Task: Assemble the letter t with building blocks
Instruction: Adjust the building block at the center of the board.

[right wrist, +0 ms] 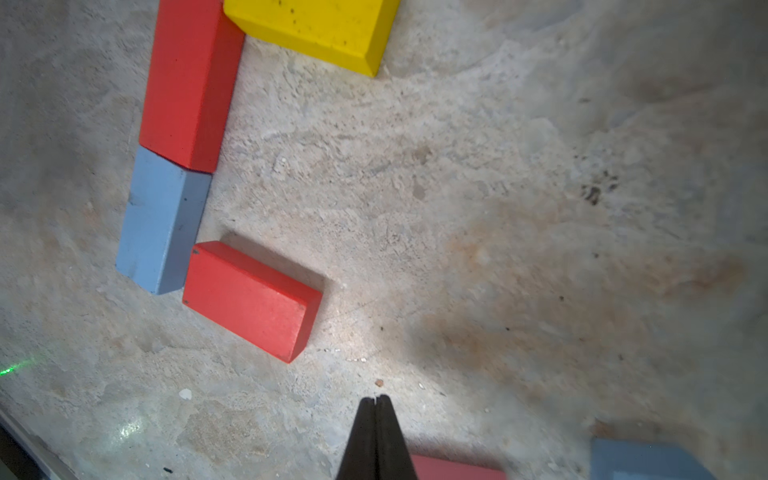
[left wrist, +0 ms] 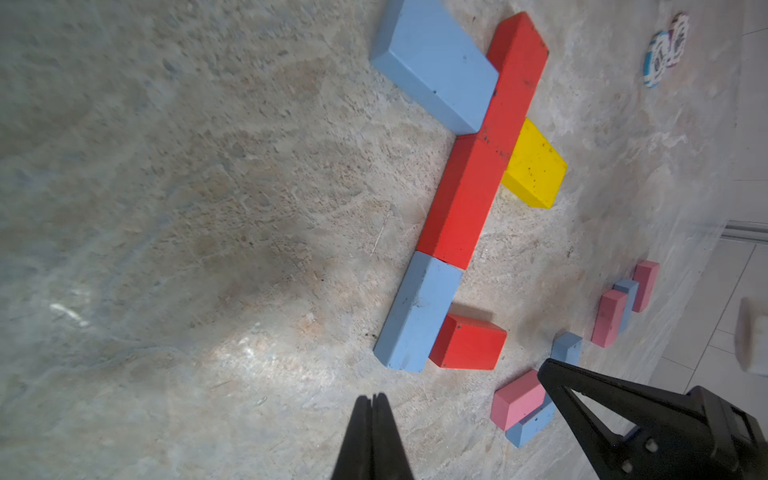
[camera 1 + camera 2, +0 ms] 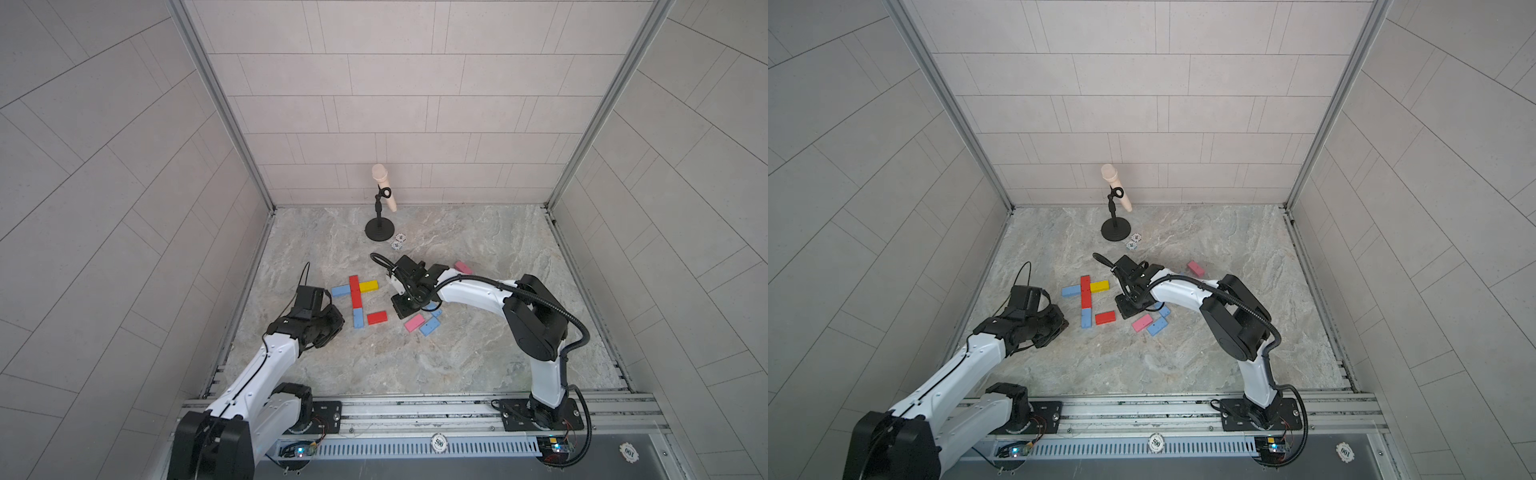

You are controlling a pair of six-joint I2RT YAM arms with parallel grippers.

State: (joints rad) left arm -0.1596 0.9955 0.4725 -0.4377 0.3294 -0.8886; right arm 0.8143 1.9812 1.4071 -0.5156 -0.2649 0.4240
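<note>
On the marbled table (image 3: 478, 353) the building blocks lie flat, several of them joined in one figure left of the middle: a far red block (image 3: 353, 281) and a near red block (image 3: 356, 300) sit end to end as a stem, and a stem-end blue block (image 3: 358, 318) carries that line on toward the robot. A crossbar blue block (image 3: 340, 290) touches the stem on the robot's left and a yellow block (image 3: 369, 286) touches it on the right, both slightly askew. A crosswise red block (image 3: 377, 317) lies just beside the stem-end blue block on its right, a little skewed. To the right, a loose pink block (image 3: 414, 322) and a loose blue block (image 3: 430, 328) lie side by side, and a far pink block (image 3: 462, 267) shows behind the right arm. The left gripper (image 2: 373, 398) has its jaws pressed together with nothing between them, pointing at bare table left of the figure. The right gripper (image 1: 376, 400) is likewise closed and empty – it sits between the crosswise red block and the loose pair. Whether either tip touches the table cannot be told. At the back stands a microphone stand (image 3: 380, 228) with white poker chips (image 3: 398, 241) beside its base
</note>
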